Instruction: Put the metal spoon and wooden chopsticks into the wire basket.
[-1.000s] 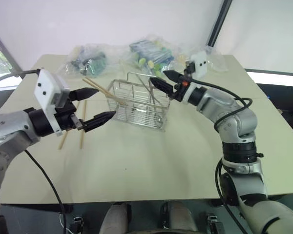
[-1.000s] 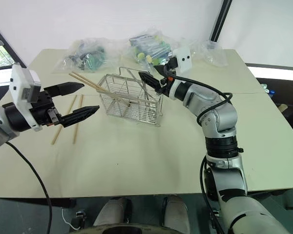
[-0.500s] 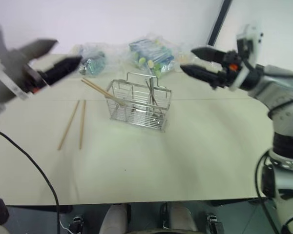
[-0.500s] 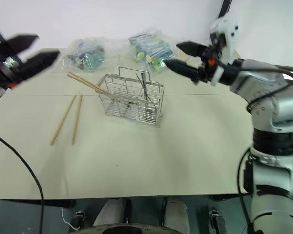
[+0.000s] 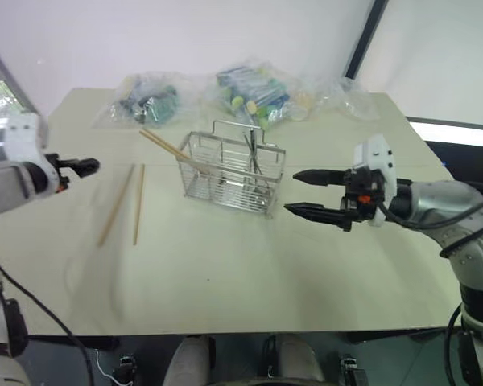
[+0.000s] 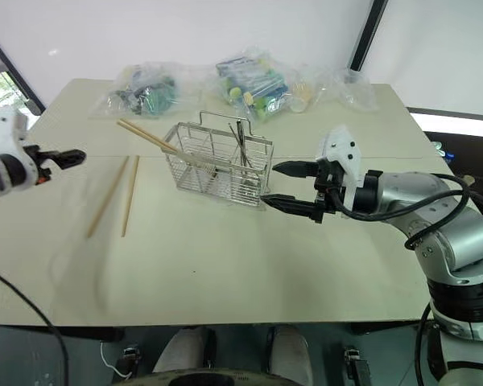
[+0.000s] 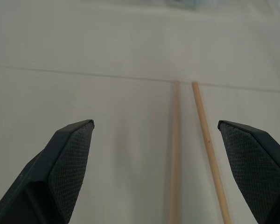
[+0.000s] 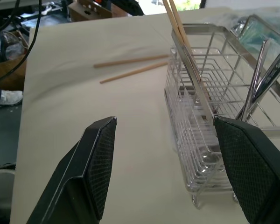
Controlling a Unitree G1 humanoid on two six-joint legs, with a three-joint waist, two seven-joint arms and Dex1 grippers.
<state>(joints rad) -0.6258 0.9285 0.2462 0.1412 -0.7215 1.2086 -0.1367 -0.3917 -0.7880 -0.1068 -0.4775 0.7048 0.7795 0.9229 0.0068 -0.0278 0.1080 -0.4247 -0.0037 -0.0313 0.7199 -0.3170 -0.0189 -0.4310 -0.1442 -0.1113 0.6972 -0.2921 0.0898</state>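
Over table, right gripper level, agape

Left tool and right tool, both agape, empty.

Soft, even daylight is filling the scene, coming partly from a window at the far left. The desk is showing only faint, diffuse shadows. The basket wire is glinting and the plastic bags are catching glare. The left gripper is looking slightly motion-blurred.
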